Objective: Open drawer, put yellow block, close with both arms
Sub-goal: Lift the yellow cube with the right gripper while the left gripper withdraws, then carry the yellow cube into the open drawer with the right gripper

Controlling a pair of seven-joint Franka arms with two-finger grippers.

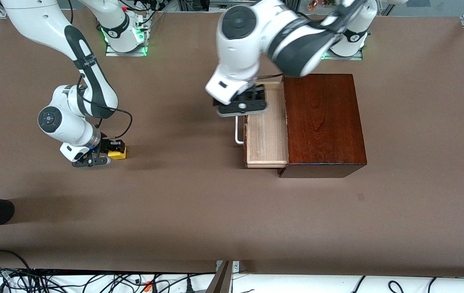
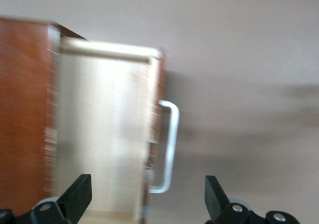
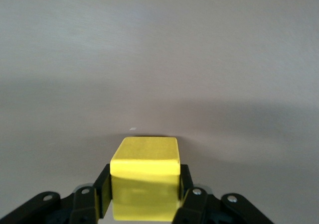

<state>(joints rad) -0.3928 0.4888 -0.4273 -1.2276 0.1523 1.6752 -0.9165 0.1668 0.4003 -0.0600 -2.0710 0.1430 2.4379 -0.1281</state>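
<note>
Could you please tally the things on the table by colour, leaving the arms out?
Yellow: 1, the block, between the right gripper's fingers.
Dark red-brown: 1, the box.
Pale wood: 1, the open drawer, under the left gripper.
Black: 1, the cylinder, at the left edge.
Total: 4

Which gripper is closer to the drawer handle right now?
Left. The left gripper hangs open well above the drawer's white handle. The right gripper is at the right arm's end of the table, shut on the yellow block.
</note>
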